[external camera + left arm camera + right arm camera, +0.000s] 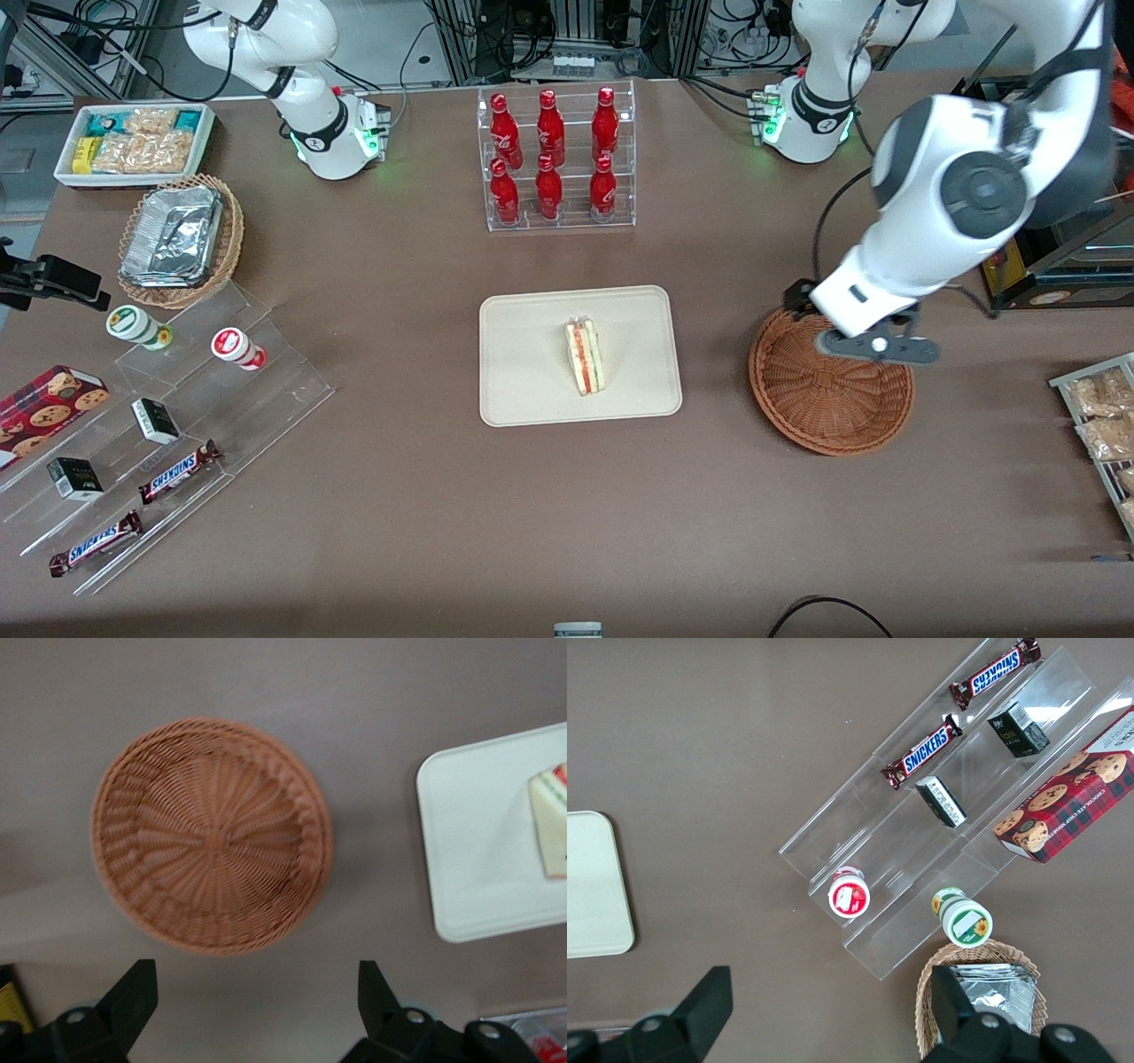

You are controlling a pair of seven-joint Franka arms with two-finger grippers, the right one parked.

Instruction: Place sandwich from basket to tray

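Hovering above the round reddish-brown wicker basket [831, 390], the gripper [257, 997] hangs with fingers apart (holding nothing). The wrapped triangular sandwich [585, 356] stands on the cream plastic tray [532, 390]; a bump could topple it.

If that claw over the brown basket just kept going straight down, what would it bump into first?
Probably the basket: the open, empty gripper points downward above its rim, though depth is unclear and it might reach bare table beside it.

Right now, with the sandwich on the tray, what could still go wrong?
1. The sandwich stands on edge on the tray; a bump could tip it.
2. The gripper hangs open over the empty basket; dropping lower might knock the light basket.
3. A low sideways retreat toward the bottle rack could clip it.
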